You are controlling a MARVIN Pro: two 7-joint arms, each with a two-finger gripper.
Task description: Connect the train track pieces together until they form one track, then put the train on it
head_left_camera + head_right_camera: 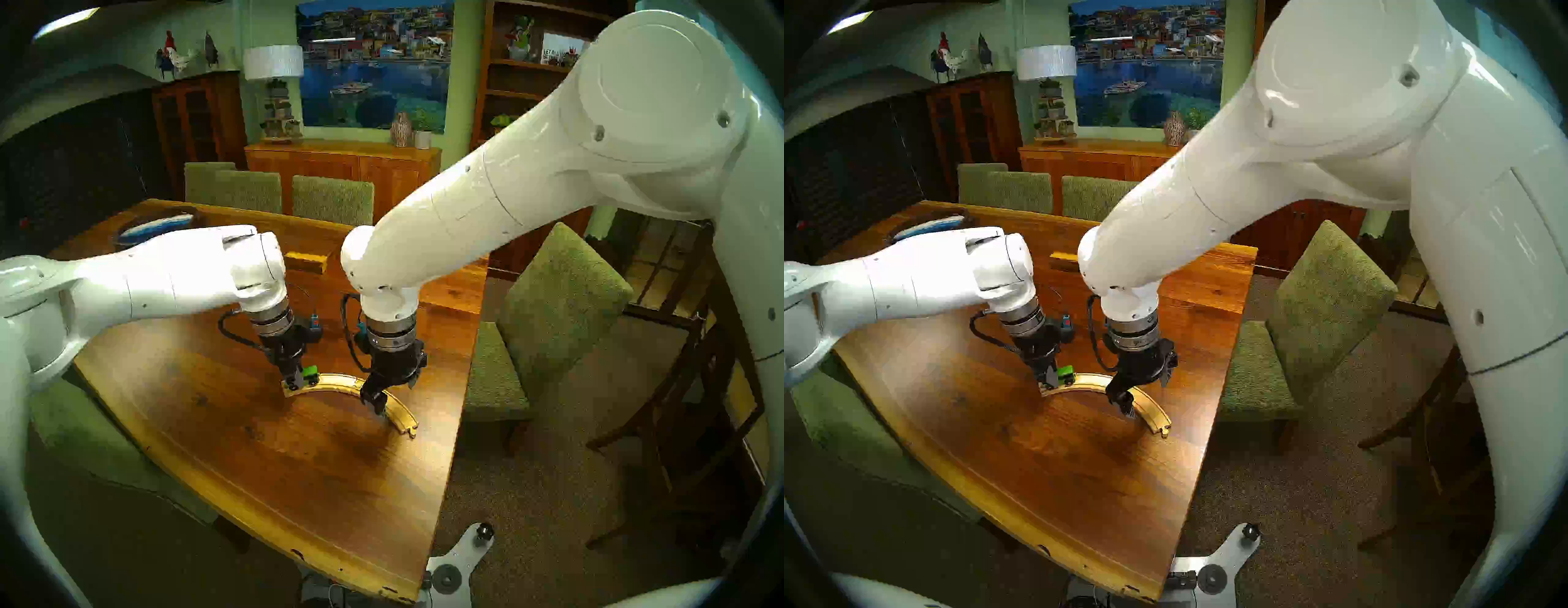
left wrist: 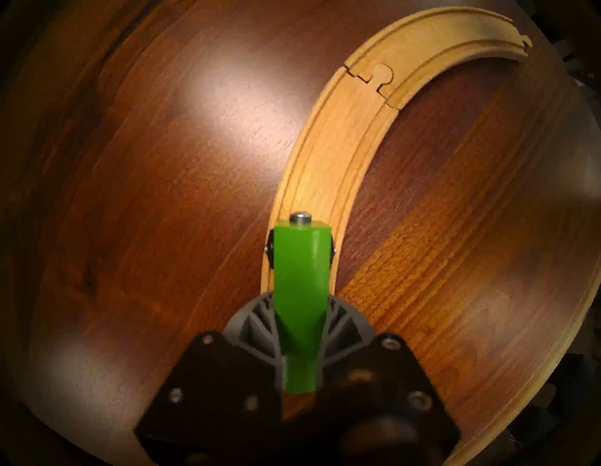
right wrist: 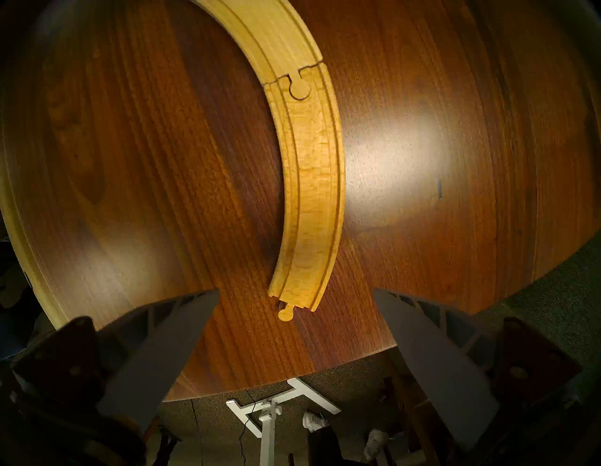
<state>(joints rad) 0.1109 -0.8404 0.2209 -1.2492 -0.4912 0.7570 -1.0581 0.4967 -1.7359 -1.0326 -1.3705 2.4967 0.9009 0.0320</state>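
Observation:
The two train track pieces lie joined as one pale wooden track [image 1: 339, 379] [image 1: 1093, 379] on the table, the peg seated in the hole [image 2: 377, 76]. My left gripper [image 1: 295, 382] [image 1: 1049, 382] [image 2: 300, 319] is shut on the green train [image 1: 311, 373] [image 1: 1065, 373] [image 2: 300, 276] at the track's [image 2: 328, 156] left end. The train's wheels stand over the grooves; whether they touch is unclear. My right gripper [image 1: 392, 388] [image 1: 1144, 388] [image 3: 296, 293] hangs open just above the right piece [image 3: 313, 182], near its free peg end [image 3: 286, 314], holding nothing.
A rectangular wooden block [image 1: 305, 260] lies farther back on the table [image 1: 254, 446]. A dark dish with a blue inside [image 1: 157, 227] sits at the far left. The table's right edge is close to the track's right end, with a green chair [image 1: 551, 322] beyond it.

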